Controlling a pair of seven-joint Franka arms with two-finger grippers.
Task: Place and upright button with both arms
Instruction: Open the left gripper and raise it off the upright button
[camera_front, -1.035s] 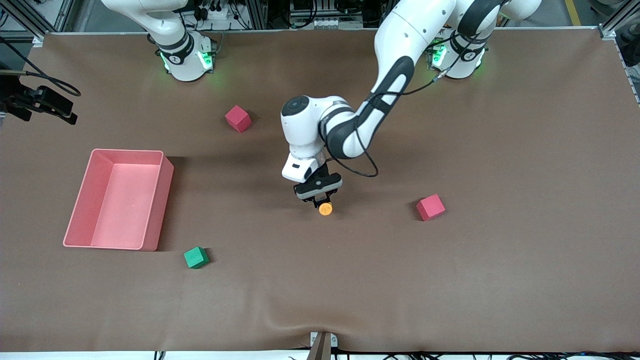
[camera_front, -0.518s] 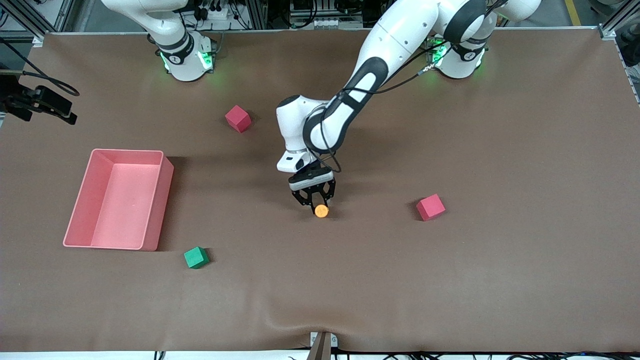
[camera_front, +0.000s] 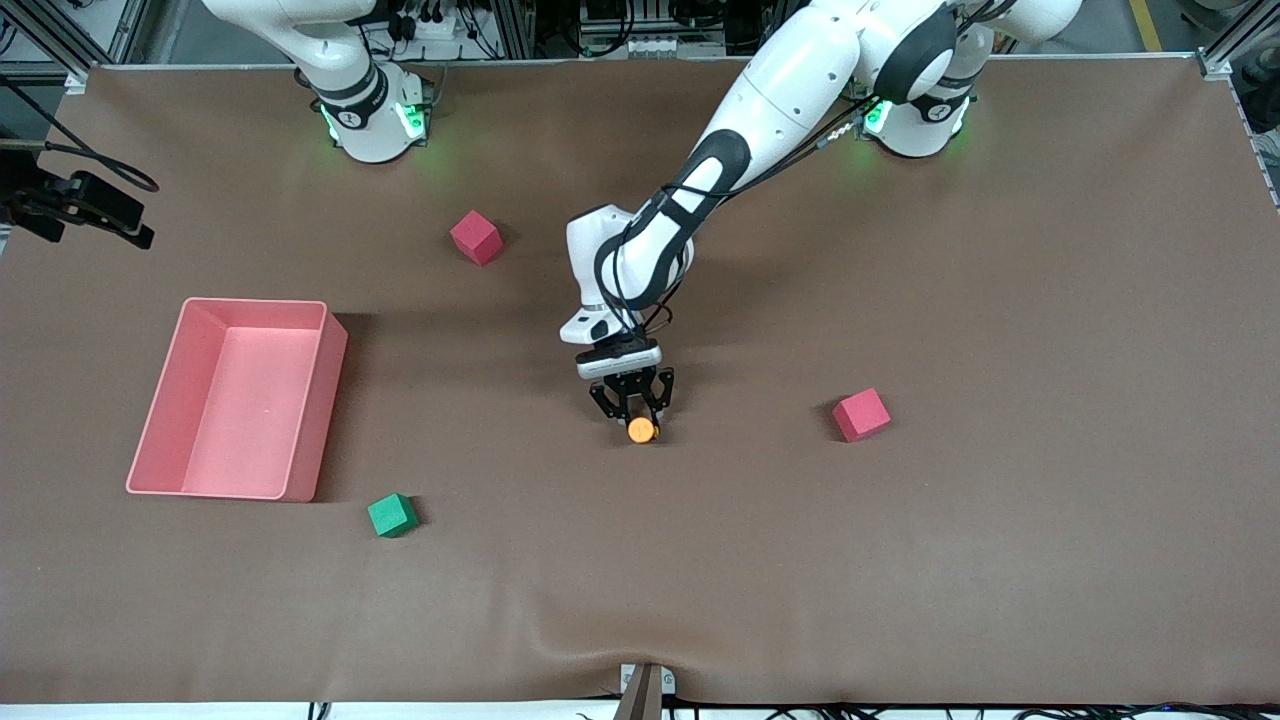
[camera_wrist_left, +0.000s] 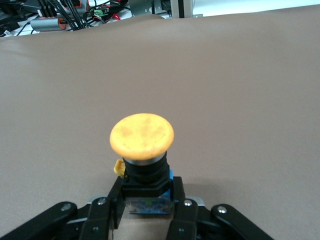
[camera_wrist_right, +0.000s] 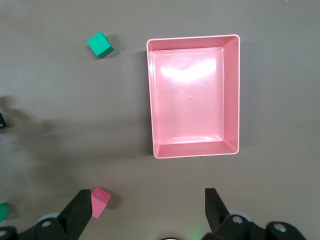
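At table (camera_front: 900, 560) centre, your left tool (camera_front: 632, 408) pinches the orange-capped black cylindrical push-button (camera_front: 641, 430), cap toward six o'clock; right tool (camera_wrist_right: 145, 210) waits spread.

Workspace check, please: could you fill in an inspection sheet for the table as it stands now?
Surface: brown mat, a slight ripple at its edge nearest the front camera.
Job's things: button, orange cap, black body, at mid-table.
Clutter: two red cubes, two green cubes, empty pink bin.
Grippers: left claw shut on the button; right claw open, waiting high beyond the bin.
Cables: black cable looped along the left arm.
Surroundings: metal frame and wiring past the bases.
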